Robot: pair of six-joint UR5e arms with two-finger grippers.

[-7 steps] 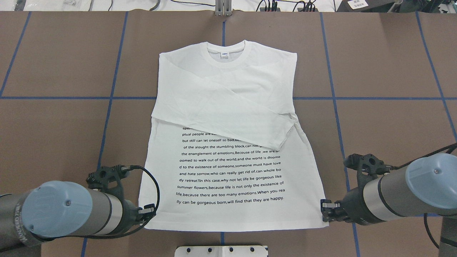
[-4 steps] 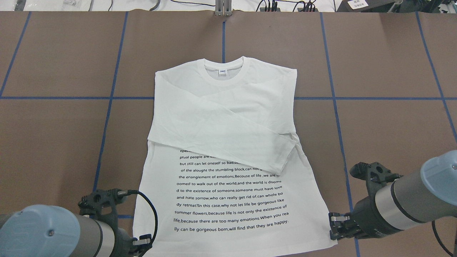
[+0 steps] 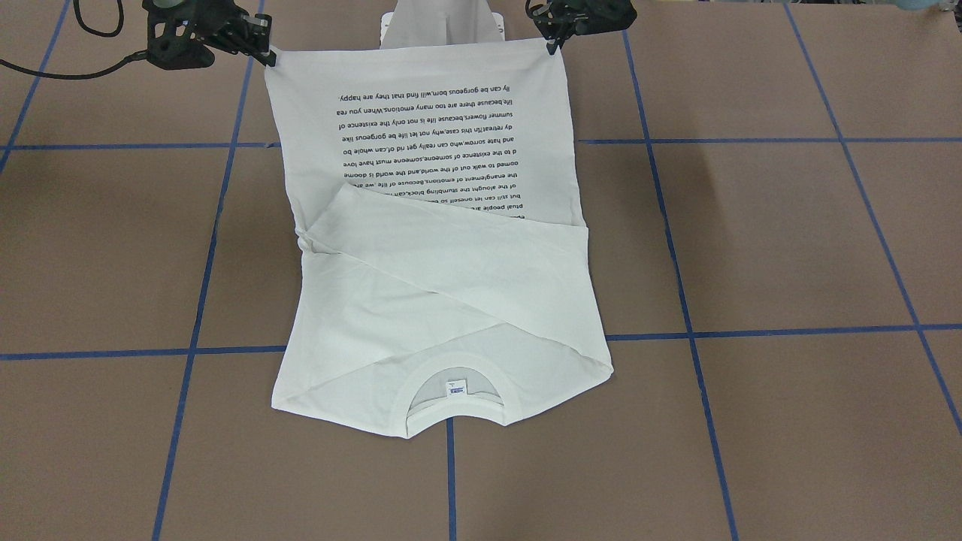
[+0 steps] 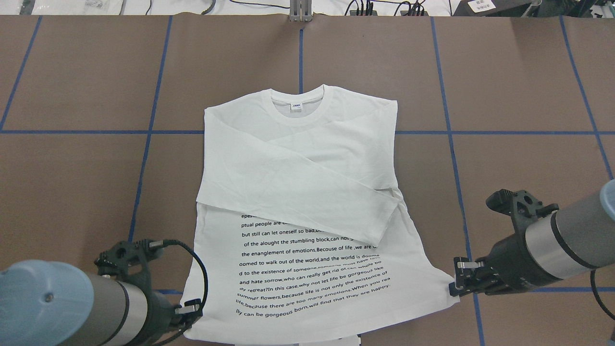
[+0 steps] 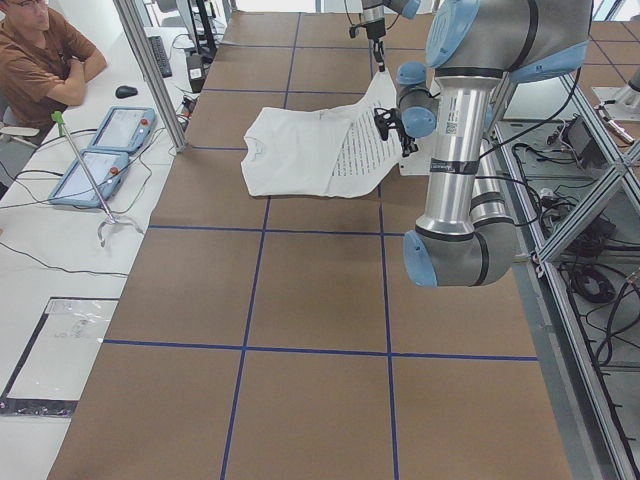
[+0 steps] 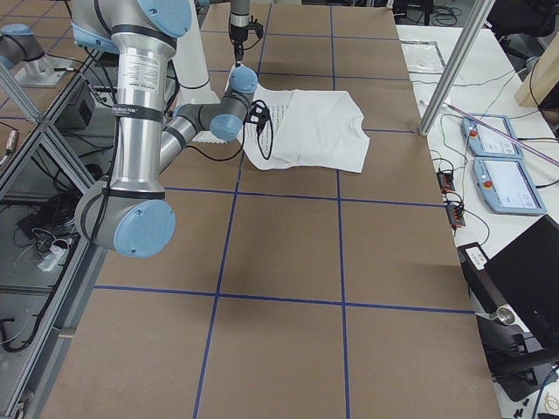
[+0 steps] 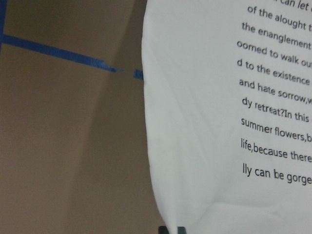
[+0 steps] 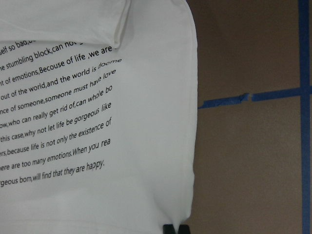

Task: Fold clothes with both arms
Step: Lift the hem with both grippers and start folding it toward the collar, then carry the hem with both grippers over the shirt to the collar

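Front view: I count one T-shirt (image 3: pixel 451 300) and two grippers. At 1 o'clock left gripper (image 3: pixel 554 43), at 11 right gripper (image 3: pixel 264 58), each clenched on a hem corner. Collar end flat on table (image 3: pixel 751 240) at 6, open room both sides. Overhead: sleeves crossed over chest. Side views: hem lifted. Wrist views: fingertips pinch cloth edge.

One white long-sleeved T-shirt (image 4: pixel 298 192): one block of black text (image 4: pixel 312 269), one ribbed collar (image 4: pixel 298 120), one neck label (image 4: pixel 296 106). Two grey robot arms: left arm (image 4: pixel 72 312), right arm (image 4: pixel 562 245). Two black two-finger grippers: left gripper (image 4: pixel 188 317), right gripper (image 4: pixel 454 287). One white pedestal base (image 3: pixel 451 26). Beside the table: one seated person (image 5: pixel 40 55), four teach pendants (image 5: pixel 122 128), (image 5: pixel 90 178), one computer mouse (image 5: pixel 125 92).
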